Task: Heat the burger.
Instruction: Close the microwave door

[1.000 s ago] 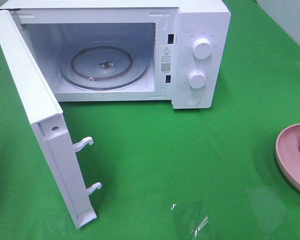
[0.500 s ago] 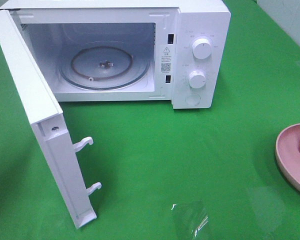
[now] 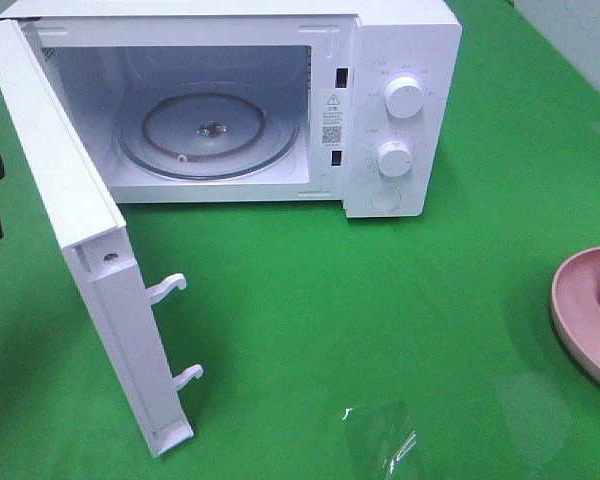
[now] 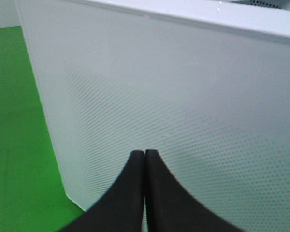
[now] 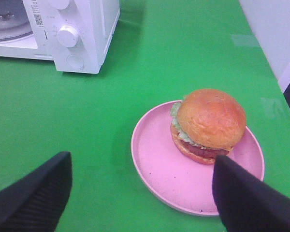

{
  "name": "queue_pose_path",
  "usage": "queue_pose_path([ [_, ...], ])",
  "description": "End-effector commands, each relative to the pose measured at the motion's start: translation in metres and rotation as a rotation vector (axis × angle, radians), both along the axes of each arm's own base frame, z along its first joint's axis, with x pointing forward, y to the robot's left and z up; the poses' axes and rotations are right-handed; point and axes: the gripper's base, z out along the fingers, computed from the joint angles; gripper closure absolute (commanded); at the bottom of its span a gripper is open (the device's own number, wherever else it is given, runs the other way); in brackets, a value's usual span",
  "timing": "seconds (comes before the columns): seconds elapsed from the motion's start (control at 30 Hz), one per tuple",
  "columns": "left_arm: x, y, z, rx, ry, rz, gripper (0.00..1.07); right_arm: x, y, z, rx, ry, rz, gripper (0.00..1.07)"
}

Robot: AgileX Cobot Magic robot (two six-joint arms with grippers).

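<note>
Golden-bunned burger [image 5: 207, 124] on the pink plate [image 5: 157, 164] lies beyond the right fingers [image 5: 241, 198], spread wide and empty.

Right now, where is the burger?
The burger sits on the pink plate at the right edge of the exterior view, right of the microwave, just ahead of the open right end effector.

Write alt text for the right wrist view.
A burger sits on a pink plate on the green table, ahead of the open, empty right gripper. A white microwave stands farther off.
</note>
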Motion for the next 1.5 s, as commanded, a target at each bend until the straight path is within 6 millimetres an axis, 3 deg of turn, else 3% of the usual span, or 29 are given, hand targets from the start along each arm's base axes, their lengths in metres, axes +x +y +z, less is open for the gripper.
queue_pose_path([
  [0.03, 0.004, -0.006, 0.001, 0.000, 0.000, -0.028, 1.07, -0.004, 0.000, 0.000, 0.003, -0.037, -0.001, 0.32],
  [0.5, 0.020, -0.041, -0.005, -0.017, 0.017, -0.105, 1.07, -0.004, 0.000, 0.000, 0.003, -0.037, -0.001, 0.32],
  [1.2, 0.057, -0.128, -0.005, -0.016, 0.033, -0.142, 1.07, -0.004, 0.000, 0.000, 0.003, -0.037, -0.001, 0.32],
  [1.5, 0.075, -0.155, -0.006, -0.039, 0.027, -0.134, 1.07, -0.004, 0.000, 0.000, 0.003, -0.037, -0.001, 0.32],
])
